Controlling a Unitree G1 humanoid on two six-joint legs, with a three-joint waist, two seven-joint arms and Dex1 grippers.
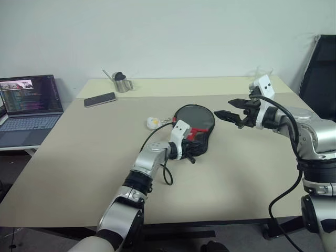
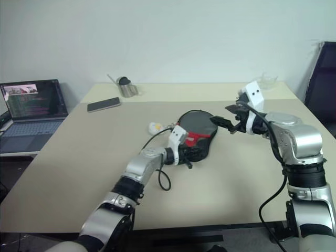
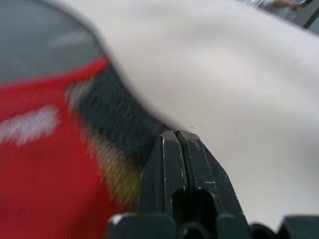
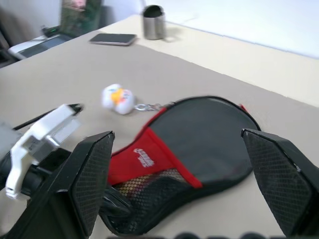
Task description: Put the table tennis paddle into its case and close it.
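The case (image 1: 194, 123) lies flat in the middle of the table, black with a red band, a white logo and a mesh panel (image 4: 149, 191). The table tennis paddle is hidden; a yellowish patch shows through the mesh. My left gripper (image 1: 192, 157) is shut, its fingers (image 3: 164, 164) pressed together at the edge of the case's narrow near end (image 3: 104, 119). Nothing shows between them. My right gripper (image 1: 224, 108) hovers open above the table, just right of the case's round end and apart from it, with nothing between its fingers (image 4: 94, 169).
A small white keyring toy (image 1: 152, 122) lies left of the case. A dark phone (image 1: 100, 99) and a metal cup (image 1: 122, 82) sit at the far left of the table (image 1: 79, 157). A laptop (image 1: 29, 105) stands off its left side, a black chair (image 1: 320, 73) at the right.
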